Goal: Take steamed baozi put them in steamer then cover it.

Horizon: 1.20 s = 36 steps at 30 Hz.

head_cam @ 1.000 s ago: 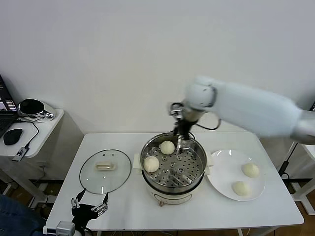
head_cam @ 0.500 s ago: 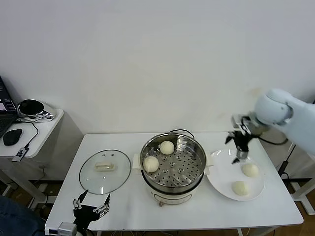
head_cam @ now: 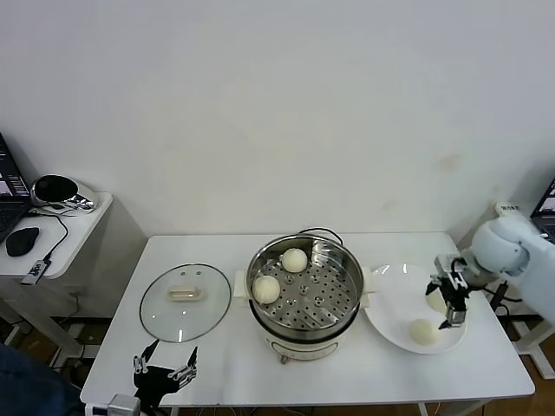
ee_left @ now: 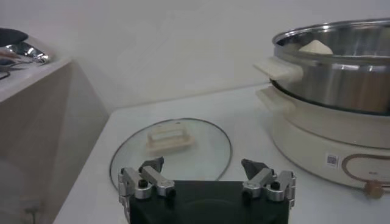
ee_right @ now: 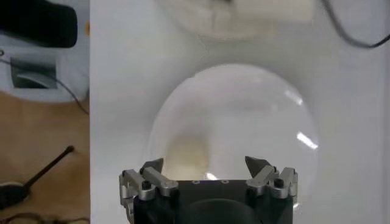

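The steamer [head_cam: 305, 325] stands mid-table with two baozi on its tray, one at the back [head_cam: 295, 259] and one at the left [head_cam: 266, 289]. Two more baozi lie on a white plate [head_cam: 395, 299]: the near one [head_cam: 422, 331] in plain sight, the far one [head_cam: 434, 300] partly hidden by my right gripper [head_cam: 445, 303]. That gripper is open and empty, low over the plate. In the right wrist view it [ee_right: 207, 165] hangs above the plate [ee_right: 256, 115] with a baozi [ee_right: 186, 155] below its jaws. The cover [head_cam: 186, 301] lies flat left of the steamer. My left gripper [head_cam: 165, 371] is open at the table's front edge.
The left wrist view shows the gripper [ee_left: 204, 165] facing the cover [ee_left: 172, 149], with the steamer [ee_left: 332, 67] beyond. A side table [head_cam: 52, 234] with a mouse and cables stands at the far left. A wall is behind the table.
My right arm has swung from over the steamer to the right and come down over the plate, empty. The left arm has stayed put.
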Motion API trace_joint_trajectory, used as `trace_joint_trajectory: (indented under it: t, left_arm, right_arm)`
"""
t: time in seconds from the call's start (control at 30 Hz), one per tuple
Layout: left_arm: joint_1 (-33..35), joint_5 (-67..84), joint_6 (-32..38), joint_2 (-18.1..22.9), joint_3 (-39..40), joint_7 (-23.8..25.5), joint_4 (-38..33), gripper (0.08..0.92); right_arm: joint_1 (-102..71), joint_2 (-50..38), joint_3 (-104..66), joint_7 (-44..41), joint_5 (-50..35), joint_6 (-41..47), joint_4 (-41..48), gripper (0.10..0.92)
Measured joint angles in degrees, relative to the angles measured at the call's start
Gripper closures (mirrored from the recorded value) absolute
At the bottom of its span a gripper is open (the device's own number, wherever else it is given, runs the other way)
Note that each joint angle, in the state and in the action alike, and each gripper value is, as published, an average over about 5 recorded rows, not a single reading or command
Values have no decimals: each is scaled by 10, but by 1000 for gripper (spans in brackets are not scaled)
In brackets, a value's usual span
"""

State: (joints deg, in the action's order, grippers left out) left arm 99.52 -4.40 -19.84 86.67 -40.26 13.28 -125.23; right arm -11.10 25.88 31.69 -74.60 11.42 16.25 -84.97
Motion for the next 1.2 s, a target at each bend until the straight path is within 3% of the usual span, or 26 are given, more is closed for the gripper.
trace_joint_trajectory:
  t: [1.2]
  left_arm:
    - [-14, -2, -7, 0, -3, 4, 28, 177]
  right_arm:
    - [-47, 92, -15, 15, 61, -58, 109, 203]
